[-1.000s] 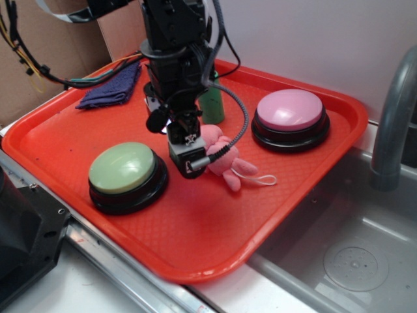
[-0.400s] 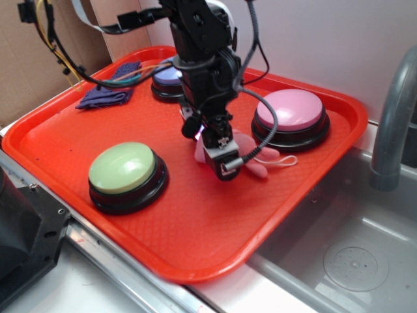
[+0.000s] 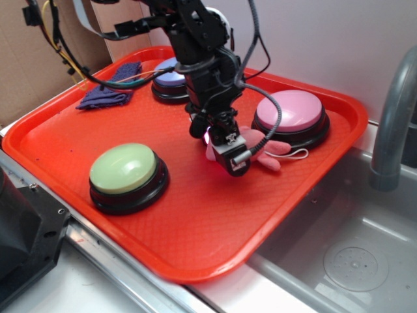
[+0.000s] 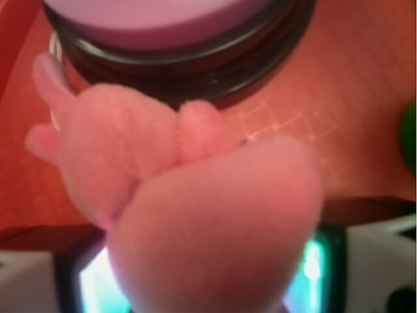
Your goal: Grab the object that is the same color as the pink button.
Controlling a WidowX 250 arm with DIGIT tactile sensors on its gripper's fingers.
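My gripper (image 3: 227,149) is closing on the object, a small pink plush toy (image 3: 259,145), low over the red tray (image 3: 195,222). Its limbs and thin white string loop (image 3: 296,155) stick out to the right, next to the black base of the pink button (image 3: 290,109). In the wrist view the plush (image 4: 195,195) fills most of the frame between the fingers of the gripper (image 4: 208,280). The pink button (image 4: 163,19) lies just beyond it. Whether the toy touches the tray I cannot tell.
A green-topped button (image 3: 125,168) stands at the tray's front left and a purple-topped one (image 3: 171,77) at the back, behind the arm. A blue cloth (image 3: 111,88) lies back left. A green thing (image 4: 409,134) shows at the wrist view's right edge. A sink (image 3: 352,261) and faucet (image 3: 391,117) are at right.
The gripper has moved the plush toy from the middle of the tray to the right and back, beside the pink button. The purple button has come into view behind the arm.
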